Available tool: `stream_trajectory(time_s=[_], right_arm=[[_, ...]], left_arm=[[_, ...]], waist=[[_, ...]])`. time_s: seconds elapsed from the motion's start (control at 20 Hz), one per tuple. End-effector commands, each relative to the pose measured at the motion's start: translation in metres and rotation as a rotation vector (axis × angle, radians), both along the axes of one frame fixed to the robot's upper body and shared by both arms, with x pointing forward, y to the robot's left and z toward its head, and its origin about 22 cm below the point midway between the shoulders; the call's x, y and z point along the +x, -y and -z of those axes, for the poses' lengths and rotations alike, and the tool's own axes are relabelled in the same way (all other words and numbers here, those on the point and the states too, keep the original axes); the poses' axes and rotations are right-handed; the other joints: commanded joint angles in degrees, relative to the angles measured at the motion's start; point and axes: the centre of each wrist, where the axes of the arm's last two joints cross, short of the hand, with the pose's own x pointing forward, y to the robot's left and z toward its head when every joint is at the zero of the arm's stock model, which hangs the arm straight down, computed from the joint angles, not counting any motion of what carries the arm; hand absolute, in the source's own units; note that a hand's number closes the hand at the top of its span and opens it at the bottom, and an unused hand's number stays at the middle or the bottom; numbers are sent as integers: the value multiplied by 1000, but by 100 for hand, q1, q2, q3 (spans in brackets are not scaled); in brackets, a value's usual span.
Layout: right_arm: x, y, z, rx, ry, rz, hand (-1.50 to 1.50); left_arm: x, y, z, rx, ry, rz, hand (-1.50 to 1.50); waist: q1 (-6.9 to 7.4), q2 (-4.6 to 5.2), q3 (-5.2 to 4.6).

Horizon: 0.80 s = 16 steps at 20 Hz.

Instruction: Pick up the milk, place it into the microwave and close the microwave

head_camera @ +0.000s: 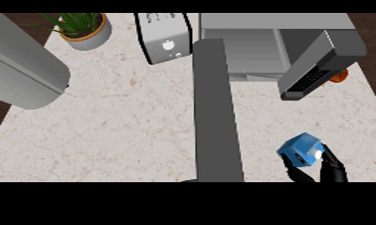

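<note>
The right robot hand (323, 167) curls its fingers round the blue milk carton (300, 150) at the table's (117, 119) near right. Its forearm is cut off by the lower edge, and the left hand cannot be made out.

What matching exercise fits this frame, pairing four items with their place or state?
Column one:
1. milk carton
2. microwave door
3. potted plant
4. toaster

Column two:
A. far left corner of the counter
B. swung open
C. held in the right hand, near the view's lower right
D. standing at the back, left of the microwave

Pairs: 1-C, 2-B, 3-A, 4-D
</note>
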Motion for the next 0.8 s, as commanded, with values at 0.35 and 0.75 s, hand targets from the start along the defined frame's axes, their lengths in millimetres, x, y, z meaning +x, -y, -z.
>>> stream_trajectory(time_s=[0.35,0.75], right_arm=[[95,-10,-18,-20,106,-170,150],[111,-30,-15,100,140,-401,150]], left_arm=[[-12,-5,-1,-11,-13,10,-150],[-11,-15,-1,-28,1,11,-150]], waist=[[143,26,13],[78,10,6]])
